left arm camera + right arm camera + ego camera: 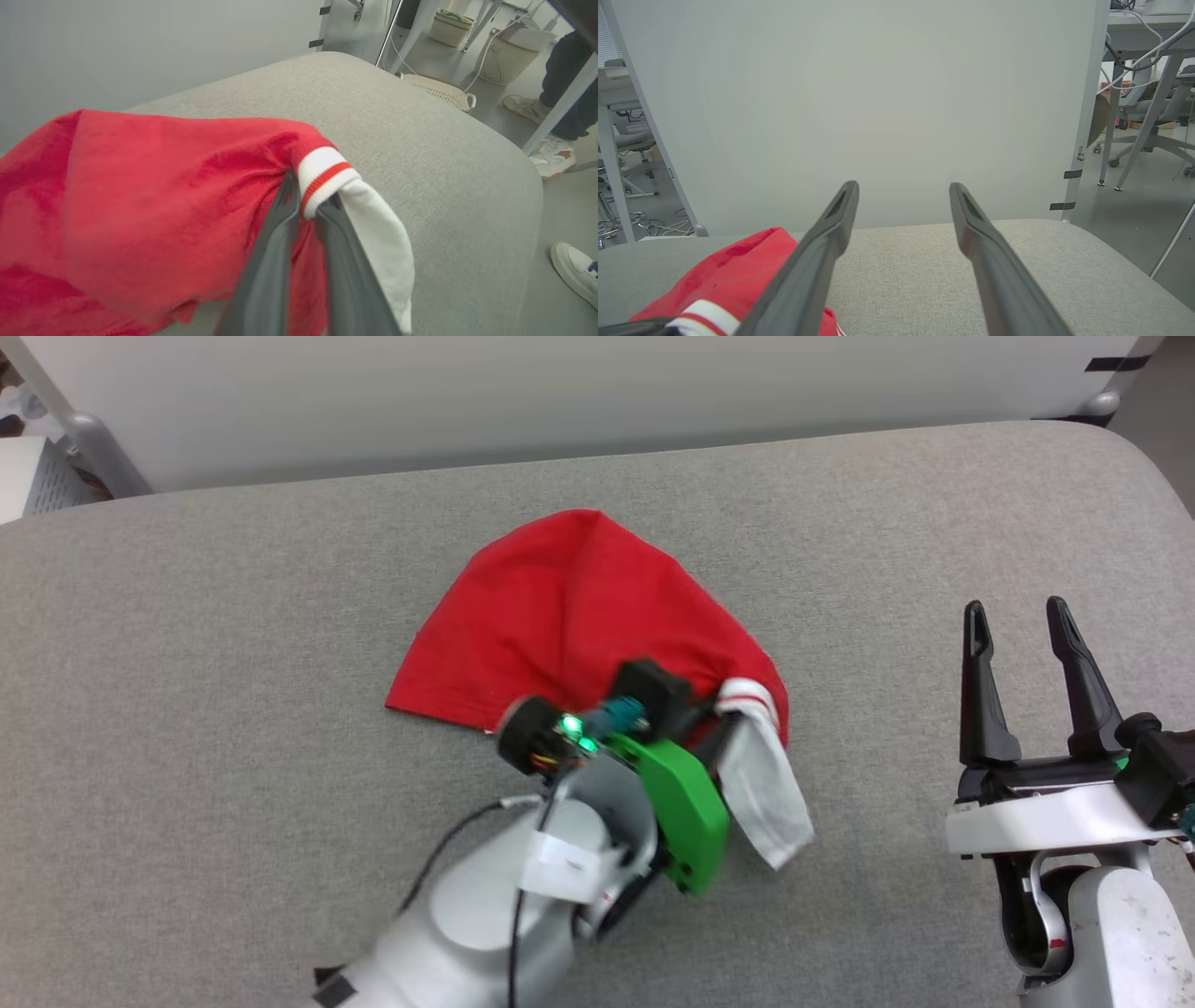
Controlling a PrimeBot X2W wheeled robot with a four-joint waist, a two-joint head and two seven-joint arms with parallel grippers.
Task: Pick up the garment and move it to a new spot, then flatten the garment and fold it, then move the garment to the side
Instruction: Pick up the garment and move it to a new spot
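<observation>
Garment, centre of the head view: plain red body, white sleeve with a red-and-white striped cuff band. Surface beneath it is mottled light grey. My fingers are dark grey-black, and my left wrist plate is bright green.

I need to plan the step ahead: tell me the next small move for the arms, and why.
Probably open the left gripper, which is shut on the garment at its striped sleeve cuff, since most of the red cloth rests on the grey padded surface. The right gripper is open, apart to the right, and could take a second hold after.
</observation>
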